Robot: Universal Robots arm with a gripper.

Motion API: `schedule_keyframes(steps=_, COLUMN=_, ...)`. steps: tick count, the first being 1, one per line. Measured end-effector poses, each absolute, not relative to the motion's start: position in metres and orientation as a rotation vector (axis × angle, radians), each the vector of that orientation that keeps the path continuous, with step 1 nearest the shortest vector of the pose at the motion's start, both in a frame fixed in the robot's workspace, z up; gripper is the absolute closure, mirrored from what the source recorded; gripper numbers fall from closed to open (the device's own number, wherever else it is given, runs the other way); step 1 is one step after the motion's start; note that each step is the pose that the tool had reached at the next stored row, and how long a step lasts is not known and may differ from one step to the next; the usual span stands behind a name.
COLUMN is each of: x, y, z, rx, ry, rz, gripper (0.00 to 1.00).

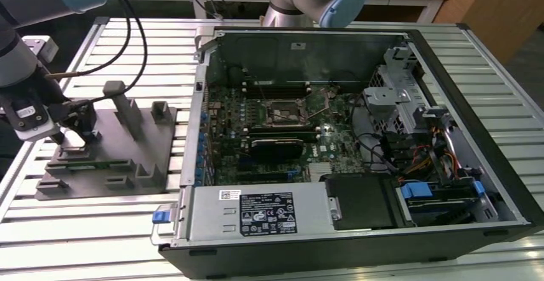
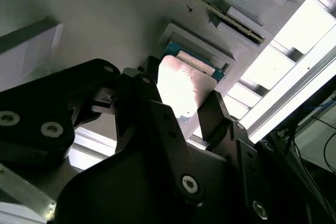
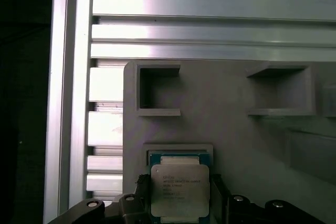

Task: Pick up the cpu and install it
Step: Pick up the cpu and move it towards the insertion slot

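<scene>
Gripper (image 2: 181,90) fingers (image 2: 215,119) are closed on two opposite edges of the cpu (image 3: 180,190), which sits at its recess in the fixture (image 3: 226,129), near the table (image 1: 93,230) edge on the exterior view's left. Step in hand, by judgement: the pick-up. Lifting from here calls for a straight, level pull. Arm (image 1: 25,58) reaches down, wrist upright over the fixture.

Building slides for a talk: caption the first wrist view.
Gripper straddling the cpu at its recess in the grey fixture.
</scene>
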State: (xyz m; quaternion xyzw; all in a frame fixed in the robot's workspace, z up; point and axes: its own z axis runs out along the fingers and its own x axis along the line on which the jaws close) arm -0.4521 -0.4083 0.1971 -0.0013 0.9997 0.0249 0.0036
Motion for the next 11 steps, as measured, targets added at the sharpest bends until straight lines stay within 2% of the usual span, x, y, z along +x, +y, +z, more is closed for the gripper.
schedule_keyframes(steps=11, x=-0.452, y=-0.408, z=0.208, rx=-0.004, ry=3.133, rz=0.079, gripper=0.46)
